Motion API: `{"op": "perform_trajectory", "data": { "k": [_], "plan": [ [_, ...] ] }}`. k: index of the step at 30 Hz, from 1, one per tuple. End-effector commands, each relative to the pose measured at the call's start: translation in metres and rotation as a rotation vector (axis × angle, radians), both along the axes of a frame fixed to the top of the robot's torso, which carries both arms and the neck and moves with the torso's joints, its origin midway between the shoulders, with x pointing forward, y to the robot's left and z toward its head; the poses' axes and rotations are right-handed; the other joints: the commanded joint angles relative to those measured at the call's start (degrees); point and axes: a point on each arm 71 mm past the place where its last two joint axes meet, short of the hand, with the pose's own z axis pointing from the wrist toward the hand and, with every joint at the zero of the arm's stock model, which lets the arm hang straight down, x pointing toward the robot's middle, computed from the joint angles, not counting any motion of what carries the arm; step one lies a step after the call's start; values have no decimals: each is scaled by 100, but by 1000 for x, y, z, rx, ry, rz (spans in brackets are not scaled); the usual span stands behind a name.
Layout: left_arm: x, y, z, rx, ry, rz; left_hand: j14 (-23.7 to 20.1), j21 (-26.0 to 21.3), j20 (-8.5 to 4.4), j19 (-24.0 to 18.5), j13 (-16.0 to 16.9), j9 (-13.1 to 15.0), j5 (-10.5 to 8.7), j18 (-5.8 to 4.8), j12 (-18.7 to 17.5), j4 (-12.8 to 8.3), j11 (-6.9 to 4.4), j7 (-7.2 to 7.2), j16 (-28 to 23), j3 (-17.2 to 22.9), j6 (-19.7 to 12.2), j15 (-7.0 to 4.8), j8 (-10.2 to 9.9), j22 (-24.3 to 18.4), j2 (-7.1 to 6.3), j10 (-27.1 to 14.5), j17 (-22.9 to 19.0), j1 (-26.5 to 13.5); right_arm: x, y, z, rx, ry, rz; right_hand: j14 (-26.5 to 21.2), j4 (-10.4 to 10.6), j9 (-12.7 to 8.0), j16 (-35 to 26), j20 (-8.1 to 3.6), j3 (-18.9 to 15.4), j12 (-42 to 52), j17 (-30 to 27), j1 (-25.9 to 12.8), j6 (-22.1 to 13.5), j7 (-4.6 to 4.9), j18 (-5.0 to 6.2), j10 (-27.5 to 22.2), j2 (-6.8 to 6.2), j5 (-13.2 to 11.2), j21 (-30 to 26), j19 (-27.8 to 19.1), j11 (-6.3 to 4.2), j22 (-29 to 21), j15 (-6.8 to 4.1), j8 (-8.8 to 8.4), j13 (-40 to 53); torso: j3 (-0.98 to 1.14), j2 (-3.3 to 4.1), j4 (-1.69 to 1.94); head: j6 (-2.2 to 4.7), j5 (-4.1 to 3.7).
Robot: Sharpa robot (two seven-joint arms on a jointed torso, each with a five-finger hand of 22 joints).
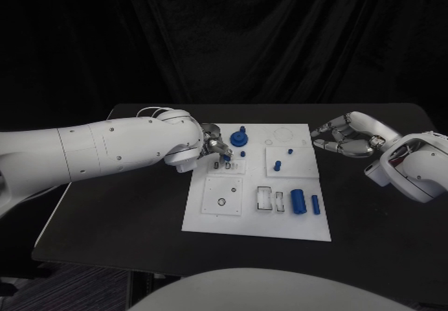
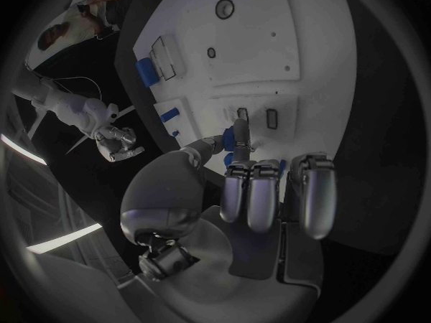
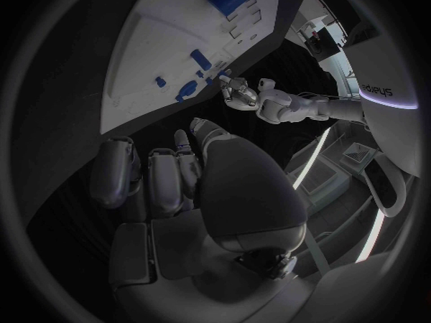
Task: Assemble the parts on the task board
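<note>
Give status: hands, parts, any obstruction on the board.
Left hand pinches a small blue part over the task board, near its slots. Right hand curled, holds nothing, off the board's far right corner. Nothing blocking.

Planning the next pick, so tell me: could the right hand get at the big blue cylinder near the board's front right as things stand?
Probably yes. The right hand hovers off the task board's far right edge, holding nothing, and the big blue cylinder lies uncovered on that side; the left hand works further left.
</note>
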Motion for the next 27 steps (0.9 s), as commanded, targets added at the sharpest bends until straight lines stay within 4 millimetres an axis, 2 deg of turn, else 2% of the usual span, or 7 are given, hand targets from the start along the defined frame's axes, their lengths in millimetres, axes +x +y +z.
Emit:
{"op": "perform_trajectory", "data": {
  "k": [1, 27],
  "plan": [
    [-1, -1, -2, -31, -7, 7, 607, -20, -15, -17, 1509, 12, -48, 56, 20, -62, -38, -14, 15, 110, 18, -23, -19, 478, 73, 581, 1509, 1, 0, -1, -2, -9, 13, -11, 74, 5, -9, -31, -8, 33, -28, -4, 45, 39, 2, 48, -39, 35, 19, -22, -40, 11, 264, 6, 12, -6, 3, 2, -8, 1, 7],
    [-7, 5, -18, -16, 38, 13, 607, -50, -15, -45, 1509, 23, -63, 68, 20, -40, -39, -16, 15, 117, 20, -23, -24, 437, 93, 581, 1509, -10, 0, -1, -3, -12, 22, -14, 72, -19, -18, -37, -8, 76, -33, -10, 67, 35, 6, 50, -49, 30, 108, -37, -43, 13, 262, 7, 7, -18, 4, 0, -6, 1, 49]
  ]
}}
